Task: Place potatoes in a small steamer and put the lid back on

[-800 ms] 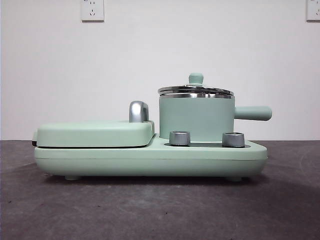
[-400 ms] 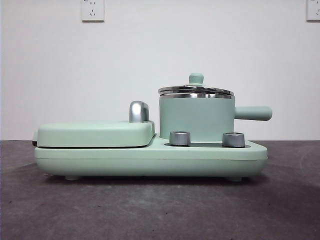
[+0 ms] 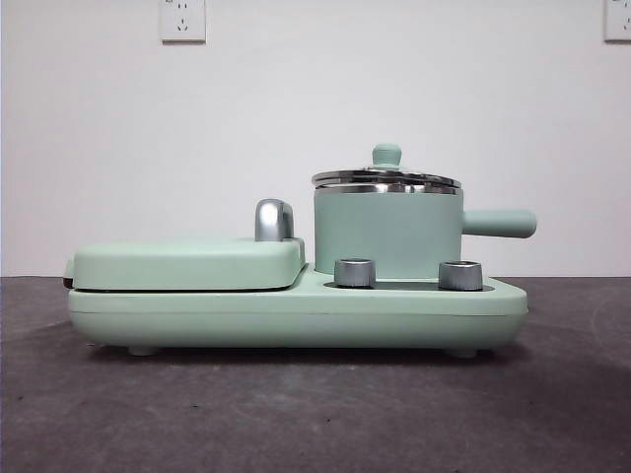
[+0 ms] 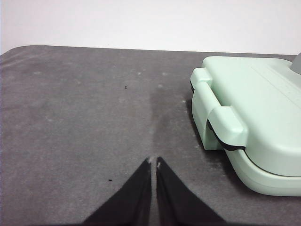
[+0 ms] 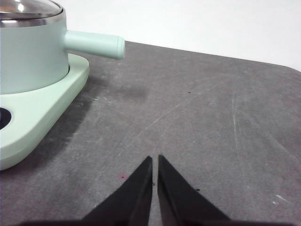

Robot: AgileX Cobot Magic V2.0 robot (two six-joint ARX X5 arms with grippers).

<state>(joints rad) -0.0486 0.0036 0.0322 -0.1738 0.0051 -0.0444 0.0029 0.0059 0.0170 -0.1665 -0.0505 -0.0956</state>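
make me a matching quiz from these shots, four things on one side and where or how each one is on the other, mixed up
Things:
1. lid
2. small steamer
3. left tool
4. griddle cover

States:
A. shut flat on the side of the appliance away from the pot's handle
B. stands on the mint-green base behind two silver dials
C. sits closed on the pot's steel rim, knob up
D. jaws together above bare dark table beside the griddle end

Pairs: 1-C, 2-B, 3-D, 4-A

The potato shows in no view. The right tool is also shut, over the table near the steamer's handle.
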